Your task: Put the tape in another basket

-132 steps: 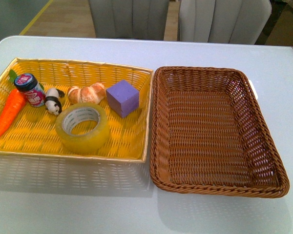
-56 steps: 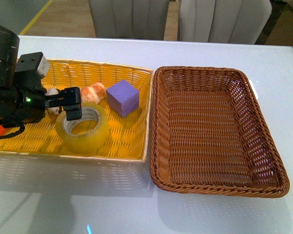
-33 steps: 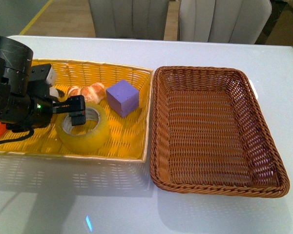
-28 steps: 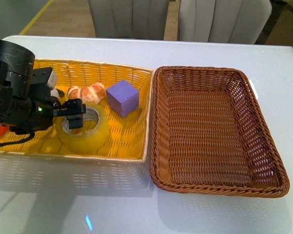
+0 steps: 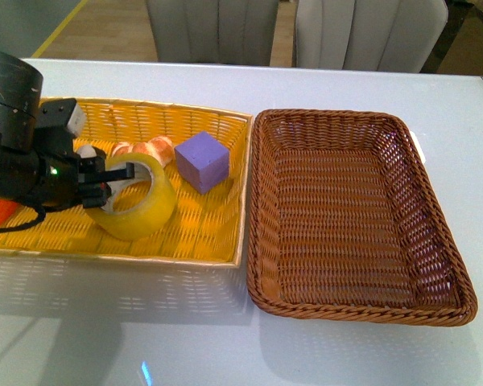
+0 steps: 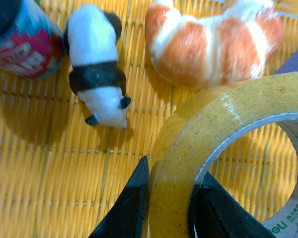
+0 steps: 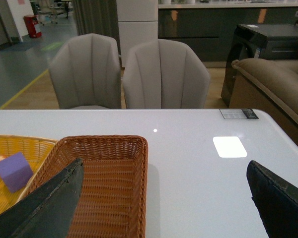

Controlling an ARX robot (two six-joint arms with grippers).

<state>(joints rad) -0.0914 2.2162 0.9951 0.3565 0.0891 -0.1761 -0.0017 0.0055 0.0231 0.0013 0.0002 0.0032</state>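
While the left gripper (image 6: 171, 210) pinches the wall of the tape (image 5: 137, 201), one finger sits inside the core and the other bears on the outer winding. This grip takes the roll by its rim and not across its full width, which is too wide for the jaws. The tape stands tilted in the yellow basket (image 5: 169, 108), near that basket's front edge. Its left side is raised at the gripper and its lower side appears to rest on the weave. The yellow basket occupies the left half of the table (image 5: 225, 346).

The purple cube (image 5: 202, 161) sits near the yellow basket's right edge. The croissant (image 6: 213, 44) and panda figure (image 6: 97, 64) lie toward its rear edge, apart from the roll.

The brown basket (image 5: 346, 217) sits just beside the yellow one, toward the table's right edge, and holds nothing. The right gripper (image 7: 164, 168) hangs above the table with its jaws spread wide, clear of both baskets.

Judgement: transfer is at the lift stage. The tilt suggests the roll must clear two adjoining rims before release.
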